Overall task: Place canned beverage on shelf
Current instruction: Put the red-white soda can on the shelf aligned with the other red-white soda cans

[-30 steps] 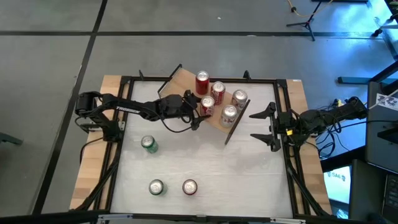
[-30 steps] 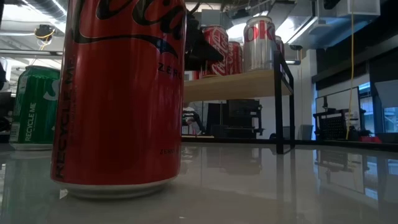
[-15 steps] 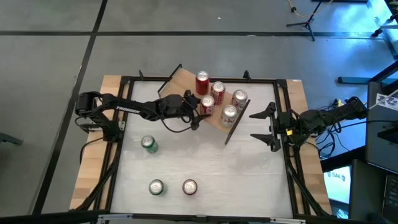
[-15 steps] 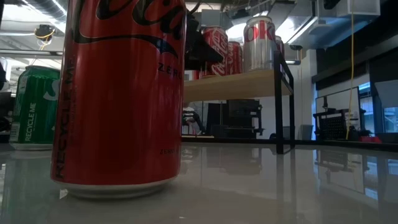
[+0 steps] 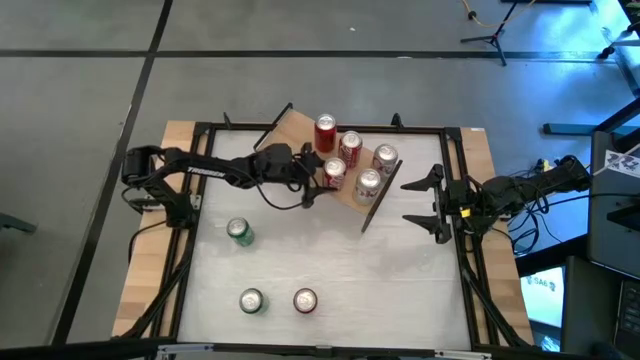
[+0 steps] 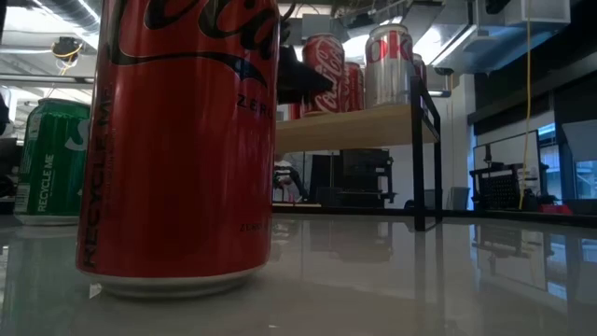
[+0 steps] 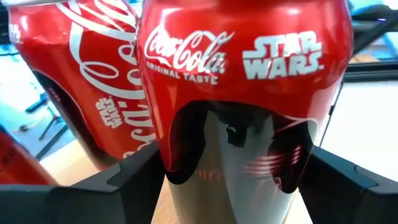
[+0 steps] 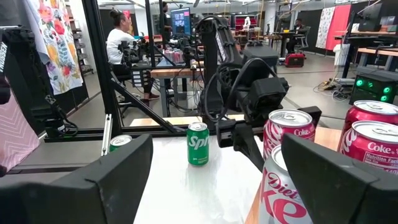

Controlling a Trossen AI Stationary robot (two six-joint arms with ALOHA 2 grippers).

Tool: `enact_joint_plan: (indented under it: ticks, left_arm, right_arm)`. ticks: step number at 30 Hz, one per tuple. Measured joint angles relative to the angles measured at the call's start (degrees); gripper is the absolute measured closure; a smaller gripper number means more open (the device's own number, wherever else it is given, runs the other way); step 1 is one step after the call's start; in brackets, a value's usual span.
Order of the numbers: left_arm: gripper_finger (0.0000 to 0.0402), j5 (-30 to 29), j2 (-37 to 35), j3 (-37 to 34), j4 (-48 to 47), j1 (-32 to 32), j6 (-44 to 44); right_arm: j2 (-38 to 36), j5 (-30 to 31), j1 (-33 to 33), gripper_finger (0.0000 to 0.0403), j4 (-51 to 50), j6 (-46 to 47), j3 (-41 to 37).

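The shelf [image 5: 300,130], a light-wood board on black legs, stands slantwise at the table's far middle and also shows in the low view [image 6: 373,121]. Several cans stand upright on it. My left gripper [image 5: 318,175] reaches level over the board's near left part, its fingers on either side of a red Coca-Cola can [image 7: 242,68] [image 5: 334,172] that stands on the wood. A second red can [image 7: 74,81] stands right beside it. My right gripper [image 5: 428,204] waits open and empty at the table's right side, just past the shelf's right end. My left gripper has the red can's lower body [image 7: 186,155] between its two fingers, one on each side. The fingers come level from the table's left. The can is upright with its base on the shelf board [image 7: 163,208].
A green can [image 5: 238,232] stands at the table's left. A silver-topped can [image 5: 251,300] and a red can [image 5: 305,300] stand near the front edge, right before the low camera. The middle and right of the table are bare. A person [image 8: 118,43] sits beyond the table.
My left arm has shifted slightly toward the far edge at the shelf. In the low view the gripper covers less of the red can than before. The can stays upright on the board.
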Motion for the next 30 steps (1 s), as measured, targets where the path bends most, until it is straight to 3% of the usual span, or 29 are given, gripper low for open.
enact_joint_plan:
  ticks: [11,30]
  left_arm:
    - [0.0104,9.50,0.02,0.00,-0.33,5.18,0.63]
    - [0.0104,9.93,0.01,0.00,-0.26,5.06,0.68]
  right_arm:
    - [0.00,0.02,0.00,0.0054,0.00,-0.01,0.00]
    - [0.00,0.02,0.00,0.0054,0.00,-0.03,0.00]
